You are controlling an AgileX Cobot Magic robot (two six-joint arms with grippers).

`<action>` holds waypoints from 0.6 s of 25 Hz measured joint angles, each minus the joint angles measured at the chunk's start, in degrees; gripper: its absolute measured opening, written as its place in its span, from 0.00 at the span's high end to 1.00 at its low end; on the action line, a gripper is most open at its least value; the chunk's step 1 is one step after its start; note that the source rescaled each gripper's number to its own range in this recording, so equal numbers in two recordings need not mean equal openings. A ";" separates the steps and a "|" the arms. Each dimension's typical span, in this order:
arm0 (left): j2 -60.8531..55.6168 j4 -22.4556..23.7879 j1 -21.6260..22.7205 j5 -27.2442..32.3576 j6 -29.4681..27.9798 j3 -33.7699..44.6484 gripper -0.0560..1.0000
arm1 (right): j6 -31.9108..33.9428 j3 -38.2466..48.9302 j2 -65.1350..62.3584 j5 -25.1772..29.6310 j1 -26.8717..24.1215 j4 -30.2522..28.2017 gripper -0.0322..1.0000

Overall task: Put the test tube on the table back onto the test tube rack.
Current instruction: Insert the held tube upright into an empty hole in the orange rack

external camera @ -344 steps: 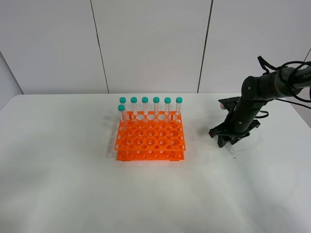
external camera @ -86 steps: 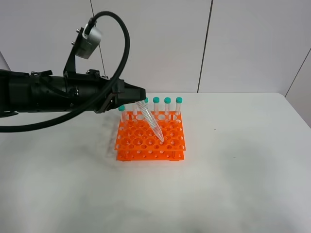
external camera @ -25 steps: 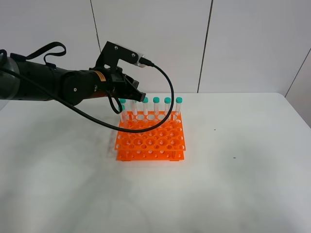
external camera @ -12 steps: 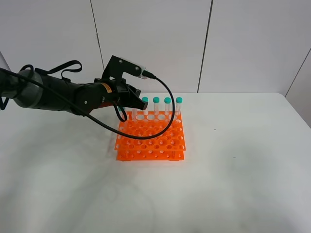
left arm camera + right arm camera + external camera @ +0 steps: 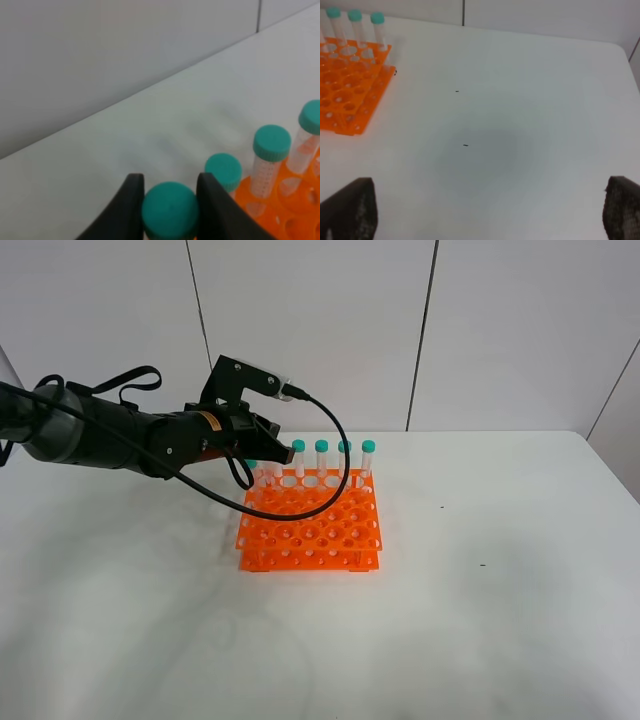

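The orange test tube rack (image 5: 310,530) stands mid-table with a back row of teal-capped tubes (image 5: 344,458). My left gripper (image 5: 284,451) reaches over the rack's back-left corner. In the left wrist view its two black fingers (image 5: 131,210) press on either side of the teal cap of the test tube (image 5: 170,212), which is held above the rack; its body is hidden. Neighbouring caps (image 5: 272,142) stand beside it. My right gripper (image 5: 485,220) is open and empty, out of the exterior view, above bare table (image 5: 520,125).
The white table (image 5: 480,620) spreads around the rack; a grey panelled wall stands behind it. The left arm's cable (image 5: 335,455) loops over the rack's back rows. The rack also shows far off in the right wrist view (image 5: 345,95).
The left gripper has sunk slightly toward the rack's back-left corner with the tube in it. Earlier the tube hung tilted over the rack. The right arm left the exterior view.
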 joint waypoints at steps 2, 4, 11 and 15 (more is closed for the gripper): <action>-0.84 0.00 0.00 0.07 -1.15 0.00 0.93 | 0.00 0.00 0.00 0.00 0.00 0.00 0.00; -2.14 0.00 0.00 0.60 -2.66 0.00 0.93 | 0.00 0.00 0.00 0.00 0.00 0.00 0.00; -3.81 0.00 -0.20 3.05 -3.84 0.05 0.93 | 0.00 0.00 0.00 0.00 0.00 0.00 0.00; -2.84 -0.37 -0.99 1.82 -3.91 1.26 0.93 | 0.00 0.00 0.00 0.00 0.00 0.00 0.00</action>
